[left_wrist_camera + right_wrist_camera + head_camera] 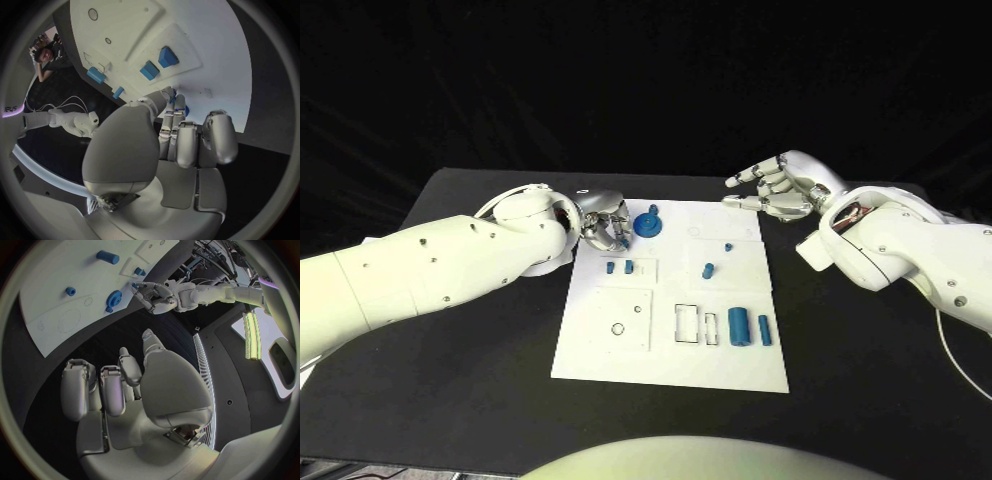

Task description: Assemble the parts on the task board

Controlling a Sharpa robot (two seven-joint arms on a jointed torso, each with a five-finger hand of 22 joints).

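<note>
We see the white task board (672,330) lying in the middle of the black table (473,330), with small blue parts spread over it. At its far left corner stands a blue gear-like part (651,222), and our left hand (603,222) sits just beside it, at the board's far left edge. From the left wrist view the left hand's fingers (187,142) are curled in toward the palm over the board's edge, with a bit of blue showing just past the fingertips; we cannot tell whether they actually pinch that piece or only touch it.

Our right hand (773,188) hovers past the far right corner of the board, over the black table, apart from every part. Its fingers (103,390) are loosely bent and spread, and nothing lies in them.

Nearer the middle of the board, two small blue blocks (620,267) lie side by side at the left, a small blue peg (710,268) lies to their right, and a tiny blue piece (728,245) sits just beyond it. Toward the near right part of the board, a large blue cylinder (738,327) lies beside a thinner blue cylinder (764,327), close to some outlined rectangular slots (684,323). A round outline (619,327) is marked on the near left part.
</note>
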